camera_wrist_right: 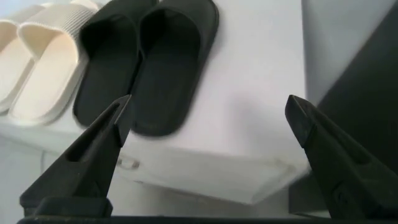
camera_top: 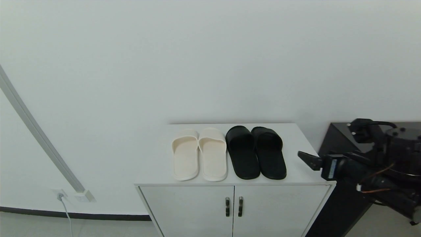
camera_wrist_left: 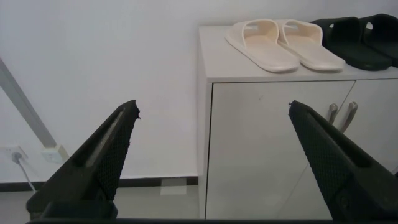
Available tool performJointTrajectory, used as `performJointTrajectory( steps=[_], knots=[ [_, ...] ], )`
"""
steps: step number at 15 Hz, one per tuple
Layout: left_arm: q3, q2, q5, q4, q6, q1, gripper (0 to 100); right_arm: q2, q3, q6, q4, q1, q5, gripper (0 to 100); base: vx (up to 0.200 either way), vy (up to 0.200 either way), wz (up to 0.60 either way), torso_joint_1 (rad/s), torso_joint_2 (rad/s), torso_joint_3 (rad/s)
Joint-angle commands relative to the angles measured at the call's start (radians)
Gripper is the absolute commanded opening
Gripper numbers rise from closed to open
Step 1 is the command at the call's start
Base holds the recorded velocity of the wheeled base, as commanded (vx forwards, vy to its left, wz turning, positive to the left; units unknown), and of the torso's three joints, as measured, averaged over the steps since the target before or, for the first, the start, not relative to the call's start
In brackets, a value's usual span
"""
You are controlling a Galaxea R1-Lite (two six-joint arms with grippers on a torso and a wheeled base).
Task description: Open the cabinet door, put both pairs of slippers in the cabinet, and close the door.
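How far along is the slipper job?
Nothing done: the cabinet doors are shut, and the cream slippers and black slippers sit on the cabinet top. In hand: the right gripper, fingers open, beside the top's right edge. Left: open a door, load both pairs, close it.

Matt black slippers [camera_top: 256, 153], smooth cabinet [camera_top: 187, 210]

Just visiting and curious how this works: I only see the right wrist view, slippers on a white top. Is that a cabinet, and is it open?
Observer: It's a white cabinet, shut, its two handles meeting in the middle.
Operator: Where is the other hand?
Observer: The left hand is open, higher than the cabinet top, off its left side.
Operator: Is the cream pair complete?
Observer: Yes, two cream slippers lie side by side, left of the black slippers.
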Motion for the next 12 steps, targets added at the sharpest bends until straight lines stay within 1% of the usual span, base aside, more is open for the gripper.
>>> performJointTrajectory(
  steps=[1,7,12],
  knots=[
    [0.000,0.001,0.000,0.000,0.000,0.000,100,0.212,-0.149,0.002,-0.009,0.089,-0.082,100,0.000,0.000,0.00,0.000,0.00,0.000],
    [0.000,0.001,0.000,0.000,0.000,0.000,100,0.393,-0.363,-0.007,-0.008,0.163,-0.213,100,0.000,0.000,0.00,0.000,0.00,0.000],
    [0.000,0.001,0.000,0.000,0.000,0.000,100,0.527,-0.509,-0.007,-0.009,0.166,-0.235,100,0.000,0.000,0.00,0.000,0.00,0.000]
  ],
)
